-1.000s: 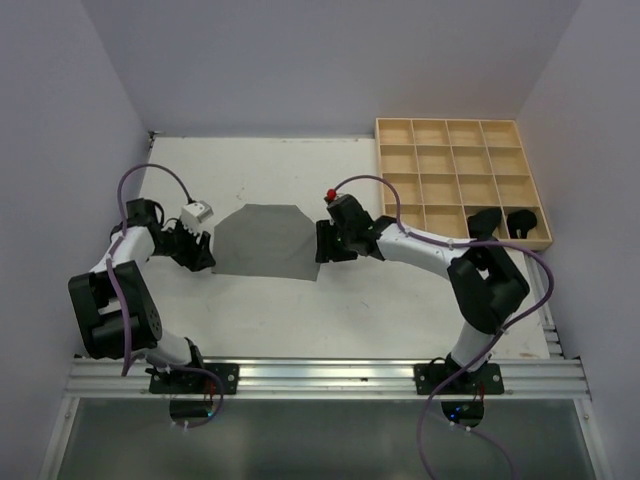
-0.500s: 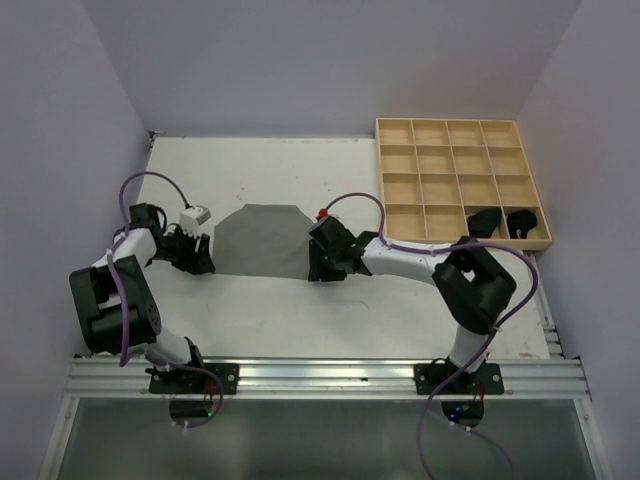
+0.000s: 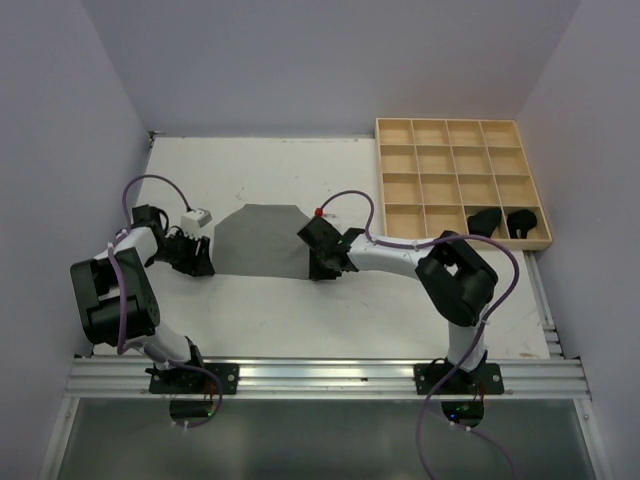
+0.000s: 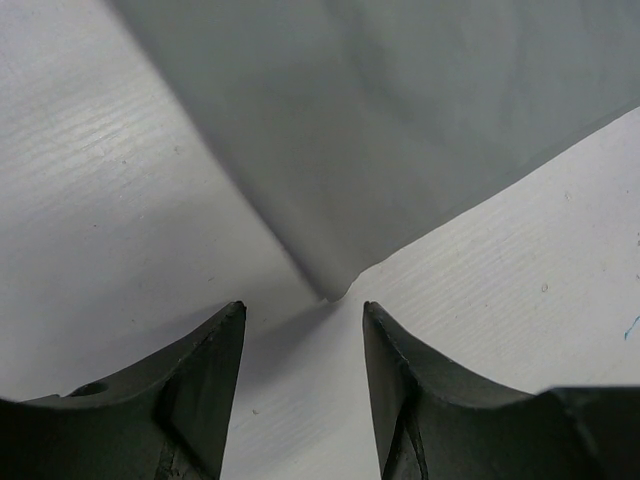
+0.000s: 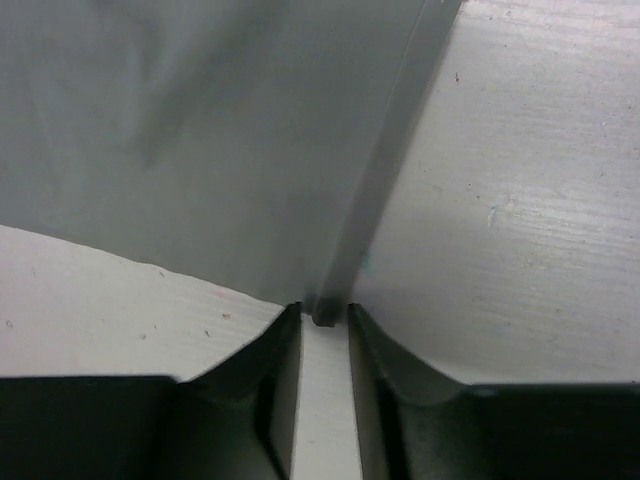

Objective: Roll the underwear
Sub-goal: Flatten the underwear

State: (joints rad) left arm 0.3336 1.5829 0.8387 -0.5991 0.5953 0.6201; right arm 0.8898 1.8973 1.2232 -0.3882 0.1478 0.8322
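A plain grey underwear (image 3: pixel 262 240) lies spread flat on the white table. My left gripper (image 3: pixel 203 260) is low at its near left corner, open, and that corner (image 4: pixel 335 285) lies just ahead of the gap between the fingers (image 4: pixel 200 370), apart from both. My right gripper (image 3: pixel 319 265) is at the near right corner. Its jaws stand narrowly open, and the tip of the folded side hem (image 5: pixel 325 312) lies between the fingertips with a thin gap on each side. In both wrist views the grey cloth (image 4: pixel 400 130) (image 5: pixel 200 140) fills the upper part.
A wooden grid tray (image 3: pixel 447 147) stands at the back right, with two dark rolled bundles (image 3: pixel 485 220) (image 3: pixel 520 222) in its nearest right cells. Walls close in on the left, back and right. The aluminium rail runs along the near edge.
My right gripper has slid left and nearer to the cloth's near right corner while its jaws narrowed. The left gripper moved lower and closed a little.
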